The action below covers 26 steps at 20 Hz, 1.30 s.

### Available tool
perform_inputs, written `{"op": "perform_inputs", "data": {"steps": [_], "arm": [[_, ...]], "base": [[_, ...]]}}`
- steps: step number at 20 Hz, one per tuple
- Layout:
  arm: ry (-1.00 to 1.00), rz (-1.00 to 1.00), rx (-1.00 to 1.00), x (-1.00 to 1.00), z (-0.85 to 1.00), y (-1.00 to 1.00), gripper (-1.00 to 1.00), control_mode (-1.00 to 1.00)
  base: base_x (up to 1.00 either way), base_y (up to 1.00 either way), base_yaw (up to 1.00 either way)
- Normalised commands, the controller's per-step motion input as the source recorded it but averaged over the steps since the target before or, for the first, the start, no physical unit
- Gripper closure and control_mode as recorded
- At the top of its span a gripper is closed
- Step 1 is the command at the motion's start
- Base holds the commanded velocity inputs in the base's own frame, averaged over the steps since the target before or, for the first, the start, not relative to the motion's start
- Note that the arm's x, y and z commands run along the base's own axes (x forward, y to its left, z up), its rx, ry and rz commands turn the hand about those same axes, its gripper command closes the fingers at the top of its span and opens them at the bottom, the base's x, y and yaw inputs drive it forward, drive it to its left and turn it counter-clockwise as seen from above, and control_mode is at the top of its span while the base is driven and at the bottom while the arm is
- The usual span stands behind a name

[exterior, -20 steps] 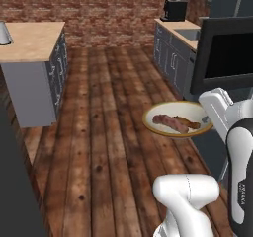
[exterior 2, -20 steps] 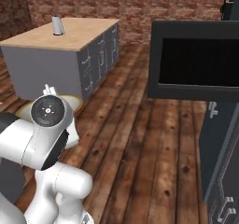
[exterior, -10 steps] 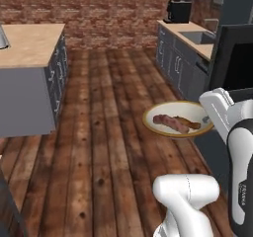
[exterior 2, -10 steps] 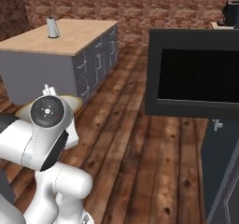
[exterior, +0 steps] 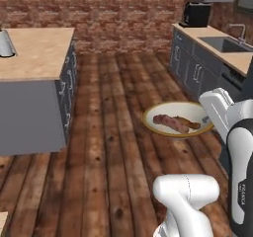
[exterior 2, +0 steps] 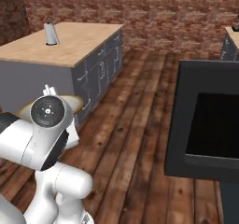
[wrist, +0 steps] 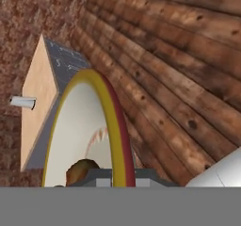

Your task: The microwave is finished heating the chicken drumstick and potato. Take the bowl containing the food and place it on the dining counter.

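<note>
**A:** So, gripper (exterior: pixel 210 118) state? Clamped or loose?

**B:** Clamped tight on the bowl (exterior: pixel 179 119), pinching its right-hand rim in the left base view. Carried up in the air over the wooden floor (exterior: pixel 113 132), level, touching nothing else. Hard to make out the actual fingertips though, tucked behind the white wrist there.

**A:** And up close?

**B:** Hand view shows the bowl edge-on: cream inside, tan-gold rim with a reddish outer edge, rim running straight down between the jaws at the bottom. Jaws closed about as narrow as possible around that rim.

**A:** Anything still inside?

**B:** Yep. Long reddish-brown chicken drumstick (exterior: pixel 170 123) lying across the middle, plus a smaller orange-brown lump (exterior: pixel 191 124) just right of it, touching or nearly so. Can't swear that lump is the potato, too blurry. Brown lump peeking up low in the hand view too.

**A:** Where's the dining counter?

**B:** Off to the left, well apart from the bowl. Tan tabletop (exterior: pixel 37 53) on a grey base with cabinet doors, small grey metal cylinder thing (exterior: pixel 5 43) standing on it near the left edge. Same island shows in the right base view beyond the arm, with a sliver of bowl rim poking out beside the wrist.

**A:** Microwave?

**B:** Black glass door (exterior 2: pixel 207 125) hanging open at the right of the right base view. Separate worktop with sink (exterior: pixel 225 44) along the right wall, brick wall (exterior: pixel 113 9) at the back.
</note>
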Motion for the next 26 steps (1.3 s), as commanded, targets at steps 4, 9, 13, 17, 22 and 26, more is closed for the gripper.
{"op": "perform_inputs", "data": {"steps": [4, 9, 13, 17, 22, 26], "arm": [[0.00, 0.00, 0.00, 0.00, 0.00, 0.00, 1.00, 1.00], [0.00, 0.00, 0.00, 0.00, 0.00, 0.00, 1.00, 1.00], [0.00, 0.00, 0.00, 0.00, 0.00, 0.00, 1.00, 1.00], [0.00, 0.00, 0.00, 0.00, 0.00, 0.00, 1.00, 1.00], [0.00, 0.00, 0.00, 0.00, 0.00, 0.00, 1.00, 1.00], [0.00, 0.00, 0.00, 0.00, 0.00, 0.00, 1.00, 1.00]], "base": [[1.00, 0.36, 0.10], [1.00, 0.26, 0.07], [1.00, 0.29, 0.12], [1.00, 0.21, 0.23], [0.84, 0.59, 0.15], [0.83, 0.99, 0.07]]}}
